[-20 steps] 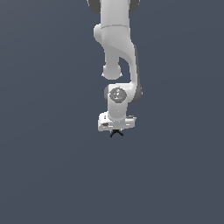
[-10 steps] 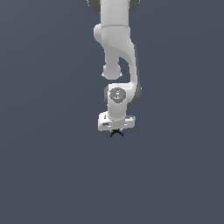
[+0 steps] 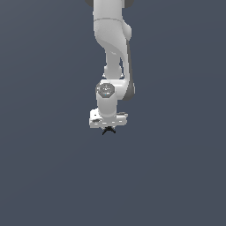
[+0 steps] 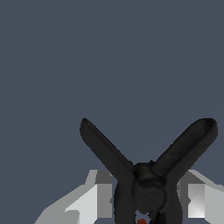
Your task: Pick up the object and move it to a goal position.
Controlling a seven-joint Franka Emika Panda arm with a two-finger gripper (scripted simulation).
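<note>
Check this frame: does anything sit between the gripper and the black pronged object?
Nothing visible does. The black pronged object sits right between the gripper fingers, which flank its body. Whether they actually touch it is not clear.

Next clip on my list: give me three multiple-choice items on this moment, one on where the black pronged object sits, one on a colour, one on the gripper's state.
1. Where is the black pronged object?
A. directly under the gripper
B. far toward the exterior view's left
C. on top of the arm

2. What colour is the small spot on the object?
A. green
B. red
C. yellow

3. How does the gripper stand?
A. wide open, far from the object
B. out of view
C. fingers close on either side of the object

Key: 1 A, its prongs poke out just below the white hand. 2 B, the wrist view shows red. 3 C, the wrist view shows a finger on each flank.
</note>
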